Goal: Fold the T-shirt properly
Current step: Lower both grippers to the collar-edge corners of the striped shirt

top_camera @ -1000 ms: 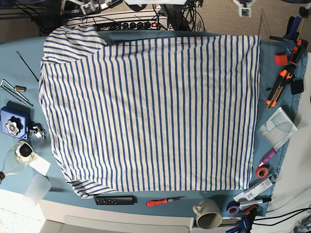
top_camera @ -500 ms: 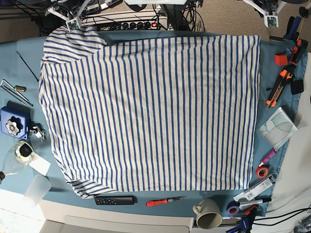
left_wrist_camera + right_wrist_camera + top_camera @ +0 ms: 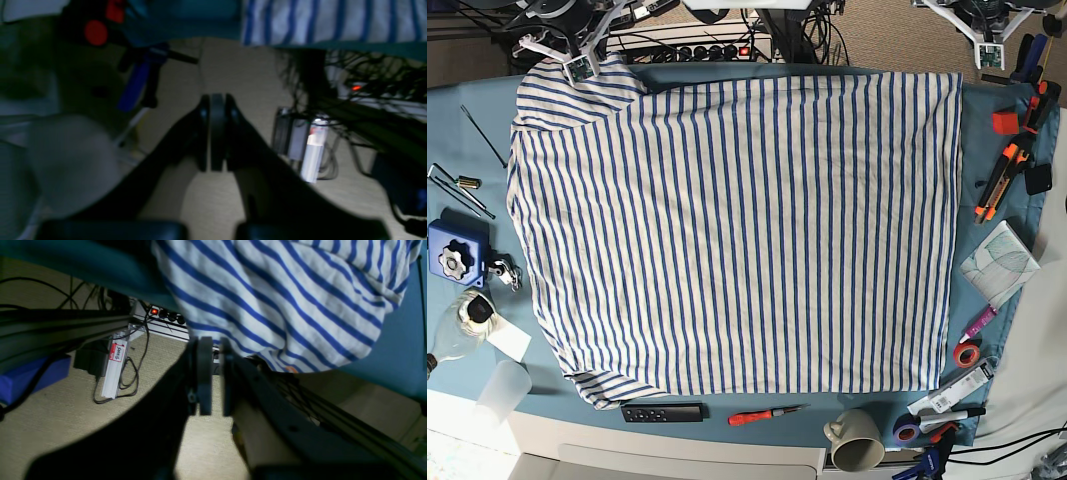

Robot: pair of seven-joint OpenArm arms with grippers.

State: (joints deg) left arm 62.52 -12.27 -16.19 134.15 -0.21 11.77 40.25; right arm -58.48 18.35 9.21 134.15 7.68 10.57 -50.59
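The T-shirt [image 3: 737,230], white with thin blue stripes, lies spread flat on the blue table [image 3: 987,110], one sleeve bunched at the far left corner [image 3: 577,90]. My right gripper [image 3: 582,68] hovers at that sleeve's far edge. In the right wrist view its fingers [image 3: 204,380] stand nearly together with nothing between them, just off the sleeve [image 3: 283,300]. My left gripper [image 3: 992,55] hangs beyond the table's far right corner. In the left wrist view its fingers [image 3: 218,133] are pressed together and empty, with the shirt's edge [image 3: 333,20] ahead.
Right of the shirt lie a red block [image 3: 1005,122], an orange knife [image 3: 999,182], a pale box [image 3: 999,262] and a tape roll [image 3: 967,353]. Along the front are a remote [image 3: 662,411], a red screwdriver [image 3: 767,413] and a mug [image 3: 855,440]. A blue device [image 3: 452,255] sits at left.
Both grippers have come further into the base view, moving outward and up toward the table's far corners. The shirt has not moved.
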